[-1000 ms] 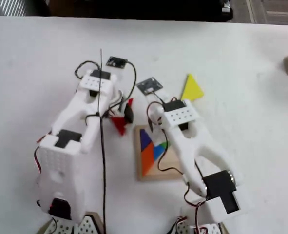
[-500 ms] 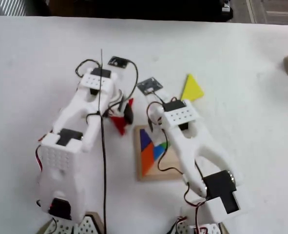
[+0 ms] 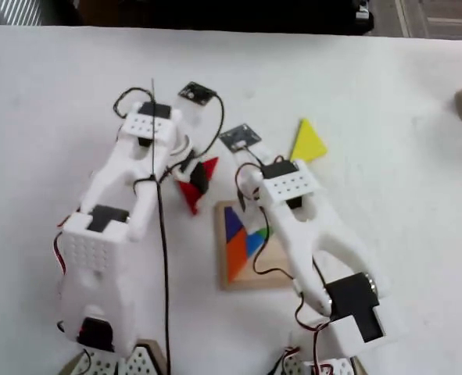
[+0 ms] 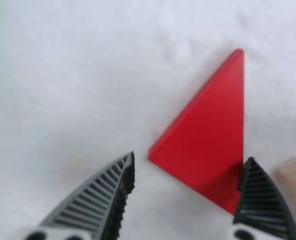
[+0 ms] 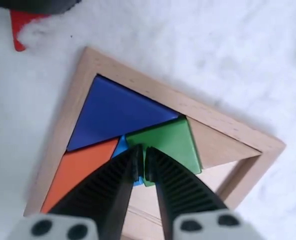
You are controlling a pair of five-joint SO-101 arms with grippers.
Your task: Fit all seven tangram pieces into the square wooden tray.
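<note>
Pale wood tray (image 5: 223,125); blue piece (image 5: 117,112), orange piece (image 5: 85,167), green piece (image 5: 170,142); red triangle (image 4: 208,145); yellow triangle (image 3: 307,142).

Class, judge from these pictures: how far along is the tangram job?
Done: the blue triangle, orange piece, green piece and light-blue piece lie in the tray. In hand: the open left gripper straddles the red triangle on the table. Left: seating it, then the yellow triangle.

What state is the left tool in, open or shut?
Open. The left tool has its fingers wide apart, the red triangle lying flat on the table between them.
</note>
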